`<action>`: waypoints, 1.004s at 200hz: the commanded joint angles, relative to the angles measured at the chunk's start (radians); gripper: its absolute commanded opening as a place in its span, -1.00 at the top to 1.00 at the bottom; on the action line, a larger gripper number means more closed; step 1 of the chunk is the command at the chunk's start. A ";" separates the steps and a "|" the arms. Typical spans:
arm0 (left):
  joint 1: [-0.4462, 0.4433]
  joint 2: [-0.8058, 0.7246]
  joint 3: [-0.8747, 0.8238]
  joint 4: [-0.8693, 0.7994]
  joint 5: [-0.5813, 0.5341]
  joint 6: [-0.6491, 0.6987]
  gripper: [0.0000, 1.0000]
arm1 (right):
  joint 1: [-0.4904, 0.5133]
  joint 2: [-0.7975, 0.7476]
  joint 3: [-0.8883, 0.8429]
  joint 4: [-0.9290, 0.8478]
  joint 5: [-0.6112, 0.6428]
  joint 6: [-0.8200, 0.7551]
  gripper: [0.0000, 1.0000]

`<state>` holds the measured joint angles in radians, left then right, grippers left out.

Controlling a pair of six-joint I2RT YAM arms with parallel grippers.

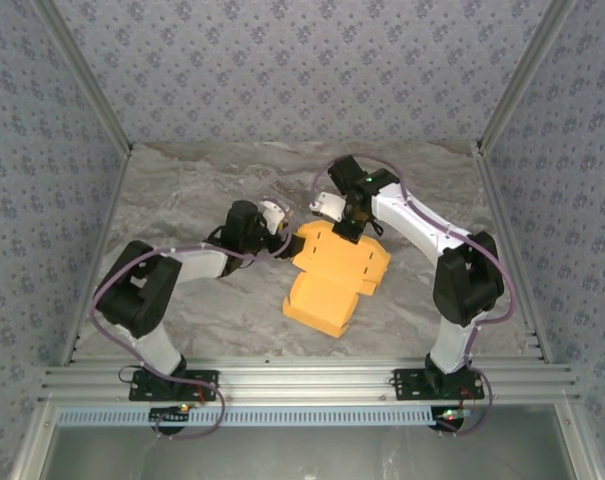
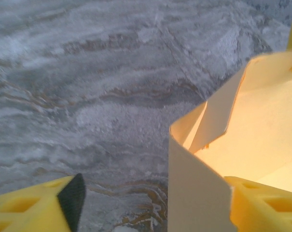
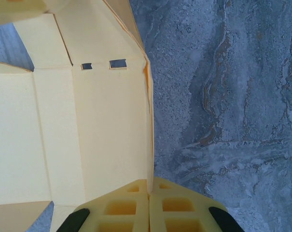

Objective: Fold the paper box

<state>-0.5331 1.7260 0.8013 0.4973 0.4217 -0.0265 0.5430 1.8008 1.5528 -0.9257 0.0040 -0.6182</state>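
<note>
Surface: grey marbled table [image 1: 182, 215], bare apart from the work piece. Walls [image 1: 282, 60] on three sides carry a blue-grey flower-print paper. An aluminium frame [image 1: 312, 380] of rails runs along the near edge, with both arm bases bolted to it.

Left arm [image 1: 152, 290]: rises from its base at 7 o'clock, elbow folded outward, forearm reaching toward the table centre. The left gripper [image 1: 285, 243] sits low at the 10 o'clock corner of the paper box [image 1: 334, 275]. In the left wrist view its yellow fingers [image 2: 34, 210] are spread apart, and an upright cardboard flap stands between them, close against the right-hand finger. The black pad [image 2: 73, 198] of the other finger is well clear of the flap, over bare table.

Right arm [image 1: 422, 225]: climbs from its base at 5 o'clock, arches toward 1 o'clock, then bends back down to the far edge of the box. The right gripper [image 1: 354, 230] is at the box's 12 o'clock edge. In the right wrist view its two fingers are pressed together, and a folded crease of the box runs straight into the seam between them, so it pinches the cardboard there.

Paper box: orange-yellow, at the table centre, partly formed. One panel lies flat toward 6 o'clock, and two small slots show near a crease.
</note>
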 commanded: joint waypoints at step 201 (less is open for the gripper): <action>0.007 -0.105 -0.084 0.093 -0.266 -0.560 1.00 | 0.145 -0.296 -0.460 0.642 -0.104 1.349 0.13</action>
<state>-0.5358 1.6611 0.7437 0.5293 0.2485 -0.3706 0.6491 1.4517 1.1580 -0.4026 -0.0696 0.4305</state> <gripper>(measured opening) 0.040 0.416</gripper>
